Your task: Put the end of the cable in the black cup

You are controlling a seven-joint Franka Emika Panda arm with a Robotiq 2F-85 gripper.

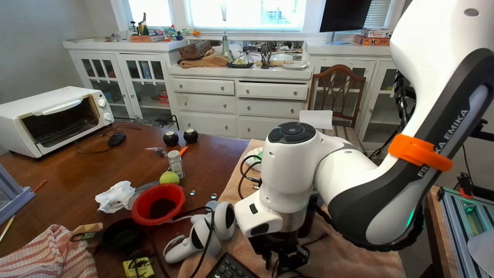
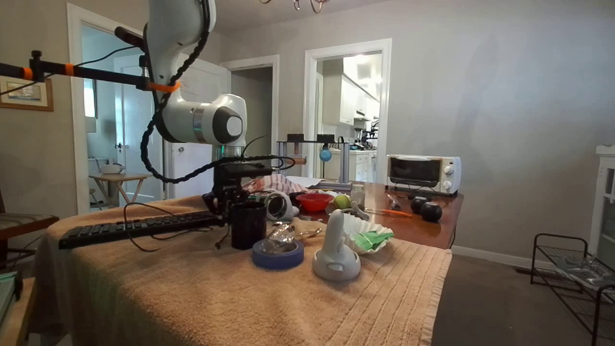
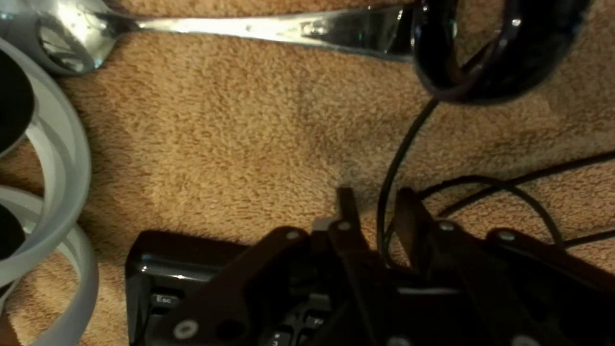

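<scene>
Black cup [image 3: 533,53] — cropped in wrist view, keyboard [image 3: 185,254] — partly behind pincer [image 3: 375,193]

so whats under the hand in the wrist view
Under the hand, the black cable shows between its parted fingers, over the tan towel; parts of the keyboard show too. Its dark body covers the rest, including some of the keyboard.

On the towel [image 2: 216,298], the cup [image 2: 247,228] stands between keyboard [image 2: 105,234] and tape [image 2: 278,260], cable [image 3: 395,166] apparently alongside.
</scene>
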